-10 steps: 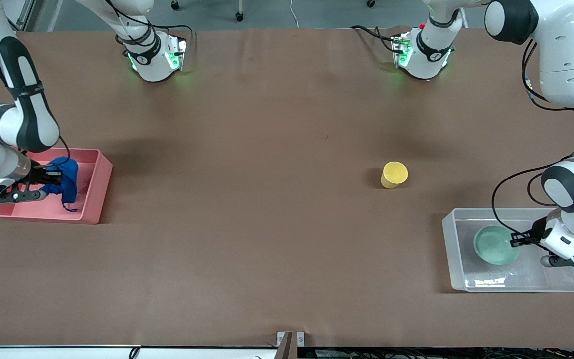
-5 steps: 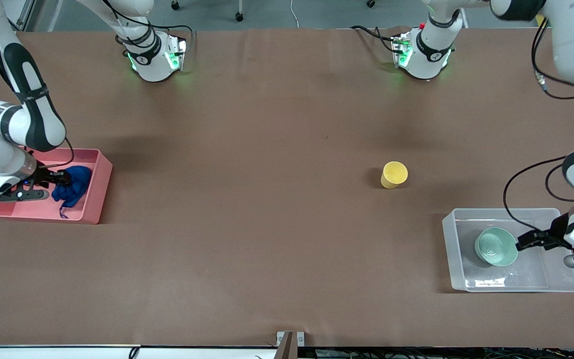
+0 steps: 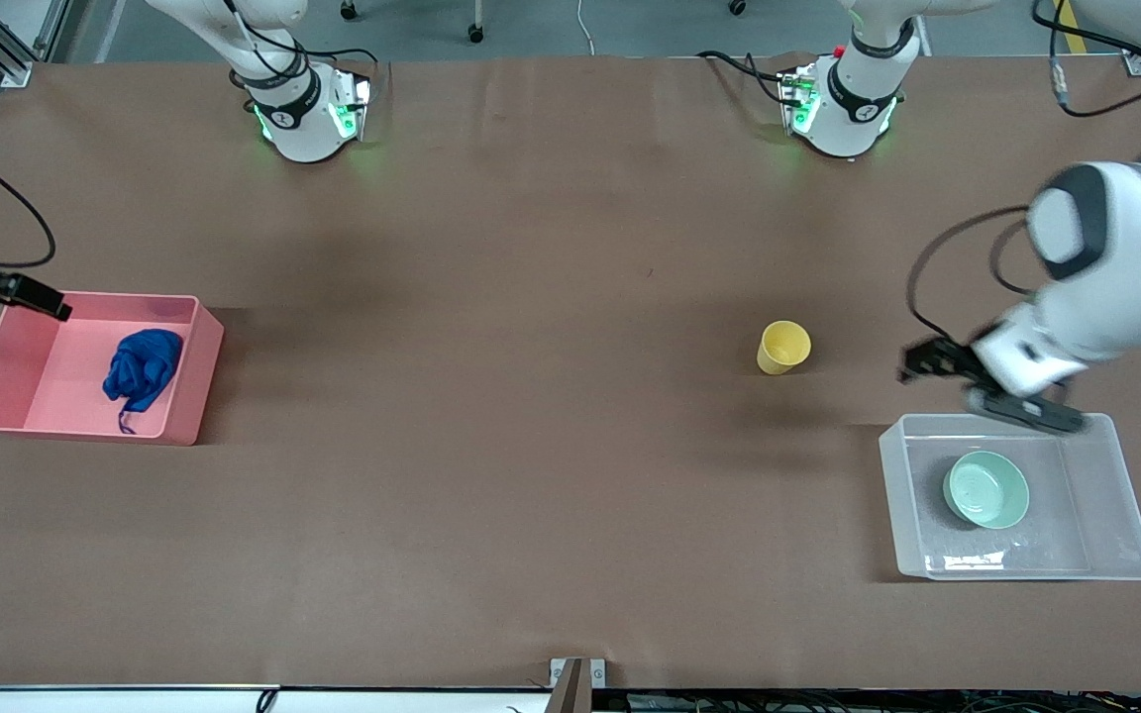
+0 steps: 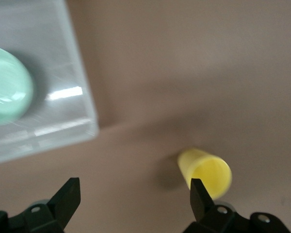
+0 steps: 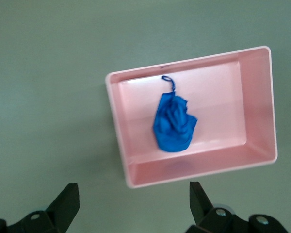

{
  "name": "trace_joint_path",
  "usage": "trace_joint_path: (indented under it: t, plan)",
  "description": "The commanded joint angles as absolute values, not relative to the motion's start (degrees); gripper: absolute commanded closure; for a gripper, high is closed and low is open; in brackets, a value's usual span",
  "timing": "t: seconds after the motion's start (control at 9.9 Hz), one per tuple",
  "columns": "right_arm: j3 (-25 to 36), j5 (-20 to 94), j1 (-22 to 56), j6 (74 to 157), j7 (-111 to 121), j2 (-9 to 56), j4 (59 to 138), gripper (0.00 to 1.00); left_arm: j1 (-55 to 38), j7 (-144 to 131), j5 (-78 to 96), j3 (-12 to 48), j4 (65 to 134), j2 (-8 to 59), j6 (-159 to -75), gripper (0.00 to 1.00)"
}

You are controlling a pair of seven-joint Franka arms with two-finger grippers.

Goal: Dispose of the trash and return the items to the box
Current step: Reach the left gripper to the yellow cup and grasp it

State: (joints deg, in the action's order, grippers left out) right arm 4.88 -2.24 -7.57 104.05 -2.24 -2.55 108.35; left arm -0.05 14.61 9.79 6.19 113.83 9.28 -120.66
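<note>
my left gripper (image 4: pixel 133 194) hangs released above the yellow cup (image 3: pixel 783 347); my right gripper (image 5: pixel 133 199), released too, hangs over the pink bin (image 3: pixel 189 381) holding the blue wad (image 3: pixel 142 366).

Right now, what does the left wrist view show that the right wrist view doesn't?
Left wrist only: the yellow cup standing on the table, the clear box corner with the mint bowl in it, and the open left pincer.

Right wrist only: the pink bin holding the blue wad, and the open right pincer.

Shared: only bare tabletop.
</note>
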Motion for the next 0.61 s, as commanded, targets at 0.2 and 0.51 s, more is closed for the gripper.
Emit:
trace_joint_path:
  t: [0.2,0.51]
  plan:
    - [5.62,-1.85,-4.39,87.14,-3.81,-2.02,89.25,0.0,-0.35,12.04,8.61,13.17,129.09,10.7,-134.51,0.02]
    - [5.45,-1.93,-5.1,80.88,-1.05,-2.02,85.25,0.0,-1.14,11.95,6.07,14.15,129.81,17.39,-140.61,0.22]
